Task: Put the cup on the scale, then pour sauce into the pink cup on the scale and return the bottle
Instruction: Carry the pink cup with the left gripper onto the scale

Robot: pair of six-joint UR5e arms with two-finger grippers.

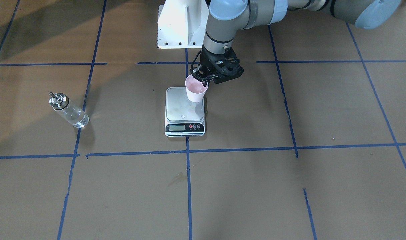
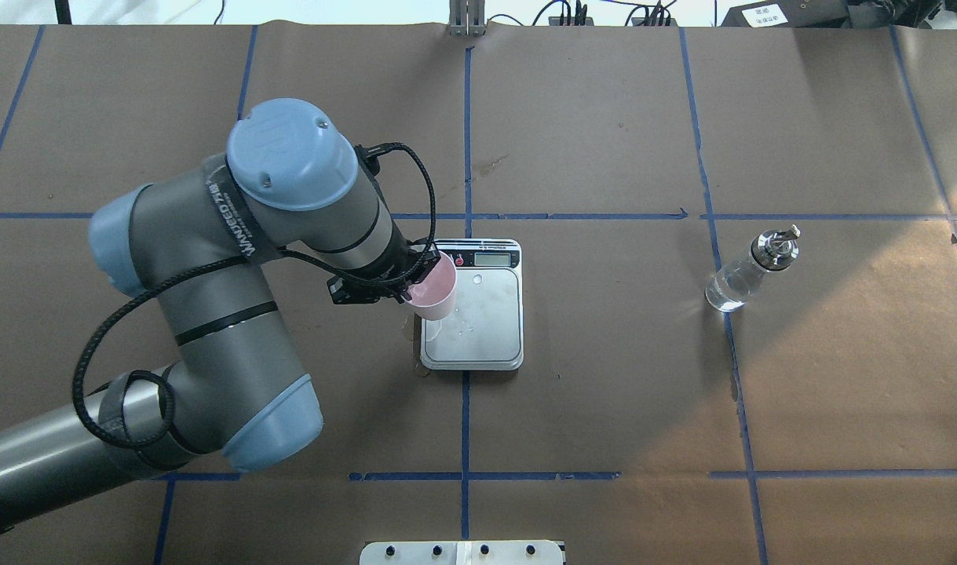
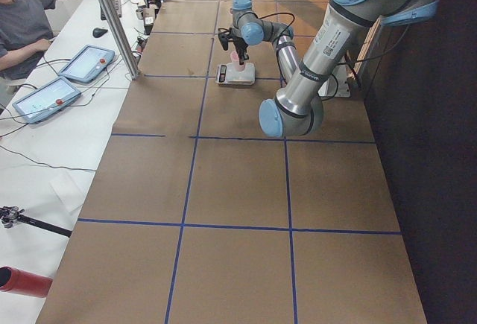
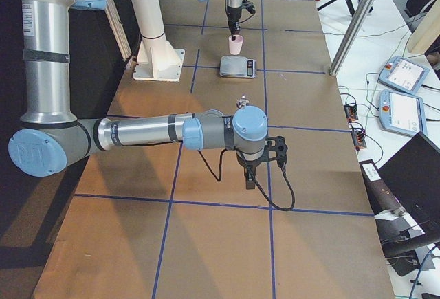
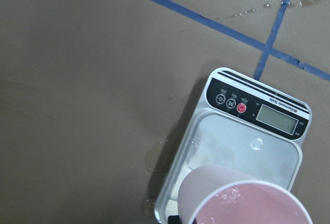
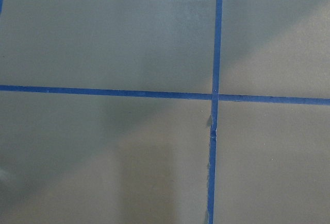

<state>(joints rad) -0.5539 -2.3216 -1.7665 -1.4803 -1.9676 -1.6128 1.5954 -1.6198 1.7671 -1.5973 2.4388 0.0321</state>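
Observation:
My left gripper (image 1: 203,78) is shut on the rim of the pale pink cup (image 1: 196,89). It holds the cup slightly tilted, a little above the back corner of the scale (image 1: 185,113). The cup (image 2: 433,290) hangs over the steel platform of the scale (image 2: 478,329) on the side near my left arm. The left wrist view shows the cup (image 5: 242,198) over the scale (image 5: 242,141). The glass bottle (image 1: 69,111) of clear sauce stands alone far off on my right side and also shows overhead (image 2: 749,271). My right gripper (image 4: 249,175) points down over bare table; it is wide open.
The white robot pedestal (image 1: 179,26) stands behind the scale. Wet spots (image 5: 154,157) lie on the paper beside the scale, and drops sit on its platform. Blue tape lines cross the brown table. A side desk with tablets (image 4: 402,93) and a seated person (image 3: 22,18) lie beyond the far edge.

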